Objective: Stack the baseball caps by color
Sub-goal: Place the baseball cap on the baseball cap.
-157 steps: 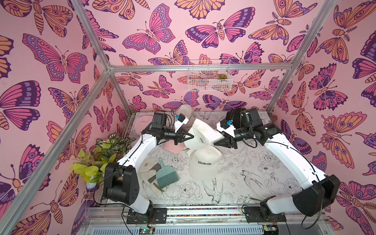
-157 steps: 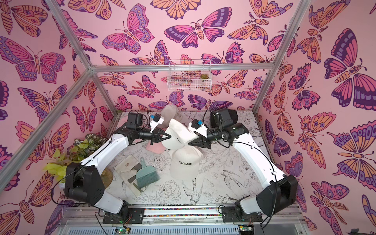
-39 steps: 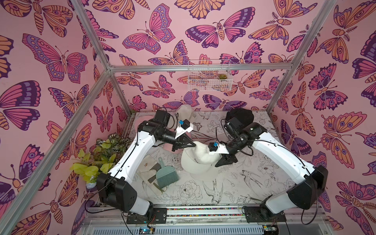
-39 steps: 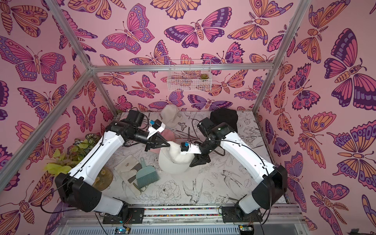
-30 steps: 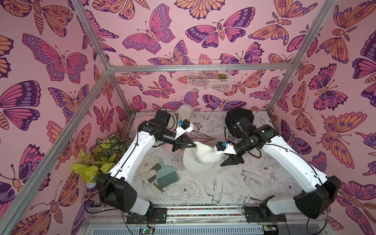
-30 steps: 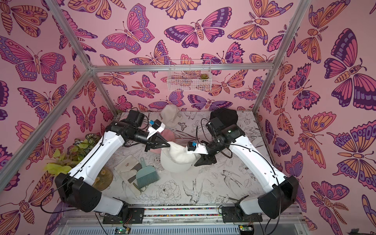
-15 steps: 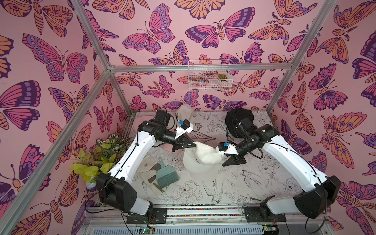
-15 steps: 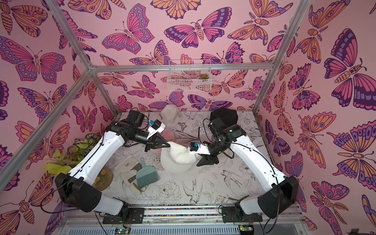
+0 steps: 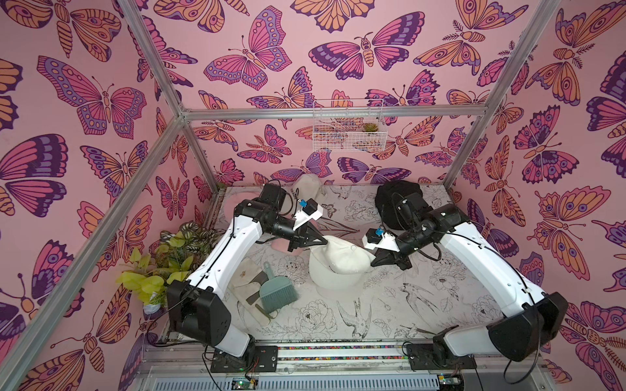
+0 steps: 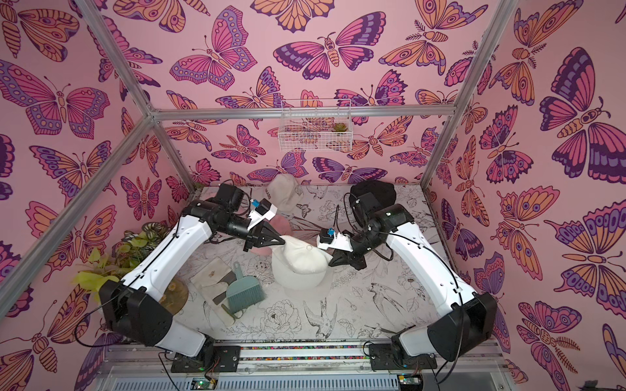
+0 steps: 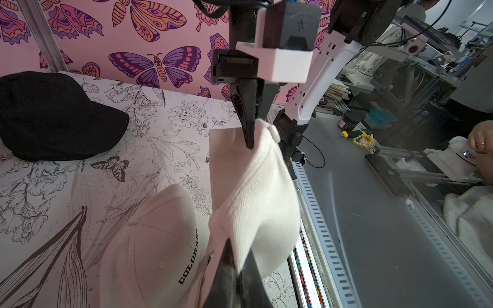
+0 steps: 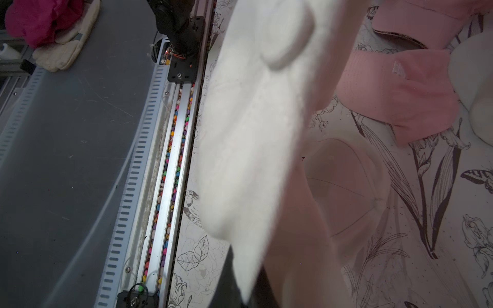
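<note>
Cream corduroy baseball cap [image 9: 342, 259] has been carried from far centre to over the cream "COLORADO" cap [image 11: 149, 240], mid surface [image 9: 423, 304]. Right jaws were just re-shut on its right edge, and left jaws are clamped on its left. Stacking step is in hand. Next, it is to be lowered squarely and released.

Both top views look steeply down from high over the front edge of the table [image 9: 406, 304], wide enough to take in both arms whole. Each wrist camera sits just behind its own gripper and looks along the fingers from very near. From the left gripper [image 11: 237, 269] the view faces the right gripper [image 11: 250, 128]. Both wrist views share the cream cap [image 11: 261, 202] hanging between the grippers.
</note>
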Tool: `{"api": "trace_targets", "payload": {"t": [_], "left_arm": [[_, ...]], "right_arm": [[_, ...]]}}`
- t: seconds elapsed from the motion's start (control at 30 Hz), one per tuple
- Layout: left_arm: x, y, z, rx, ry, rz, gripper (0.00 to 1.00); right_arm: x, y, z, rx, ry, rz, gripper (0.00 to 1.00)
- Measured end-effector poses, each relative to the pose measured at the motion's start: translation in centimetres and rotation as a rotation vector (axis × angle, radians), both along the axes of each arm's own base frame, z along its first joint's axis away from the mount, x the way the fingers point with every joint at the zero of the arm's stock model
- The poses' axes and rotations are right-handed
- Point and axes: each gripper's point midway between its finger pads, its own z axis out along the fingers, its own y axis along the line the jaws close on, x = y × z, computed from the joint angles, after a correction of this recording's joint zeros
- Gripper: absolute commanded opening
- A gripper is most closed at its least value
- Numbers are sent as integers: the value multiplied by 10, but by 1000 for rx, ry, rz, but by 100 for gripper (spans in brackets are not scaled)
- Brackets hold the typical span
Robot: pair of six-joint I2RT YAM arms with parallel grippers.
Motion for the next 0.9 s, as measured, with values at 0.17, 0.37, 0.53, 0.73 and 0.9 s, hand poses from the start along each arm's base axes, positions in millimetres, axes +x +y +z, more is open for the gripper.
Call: {"api": "trace_targets", "payload": {"t": [0.17, 0.37, 0.53, 0.73, 0.9], "left_arm": [[15, -9, -31, 47, 80, 60, 0], [24, -17, -88, 112, 209, 180, 0], [40, -15, -127, 167, 282, 322, 0], [73, -22, -156, 217, 273, 426, 0], [90, -25, -169, 244, 252, 458, 1]], "right_arm": [[3, 3, -2, -1, 85, -73, 0], [3, 4, -26, -30, 257, -219, 0], [-1, -2, -68, -118, 420, -371, 0], [28, -11, -97, -203, 440, -544, 0], [54, -20, -119, -248, 460, -672, 0]]}}
